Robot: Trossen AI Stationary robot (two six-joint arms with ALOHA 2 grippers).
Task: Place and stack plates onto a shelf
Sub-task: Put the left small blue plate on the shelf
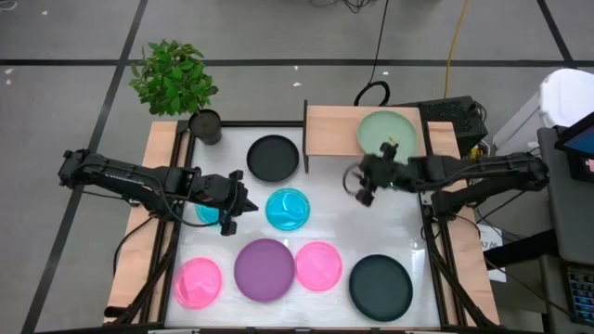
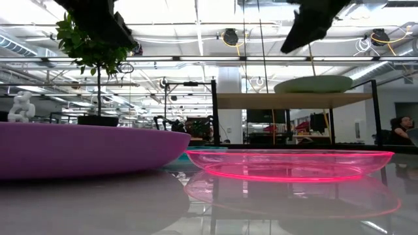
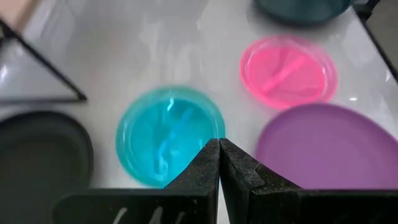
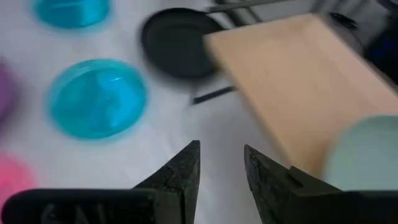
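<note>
The shelf (image 1: 339, 130) stands at the table's far right, with the sage green plate (image 1: 387, 132) resting flat on its right half. The black plate (image 1: 273, 157), two cyan plates (image 1: 288, 208) (image 1: 206, 213), the purple plate (image 1: 264, 269), two pink plates (image 1: 318, 265) (image 1: 198, 282) and the dark teal plate (image 1: 380, 286) lie flat on the table. My left gripper (image 1: 232, 206) (image 3: 219, 149) hovers shut between the two cyan plates. My right gripper (image 1: 362, 186) (image 4: 221, 152) hangs open, raised off the table just in front of the shelf's near edge.
A potted plant (image 1: 206, 125) stands at the far left corner beside the black plate. Light-wood strips (image 1: 139, 232) run along both sides of the table. Bare table surface (image 1: 371, 223) lies between the shelf and the dark teal plate.
</note>
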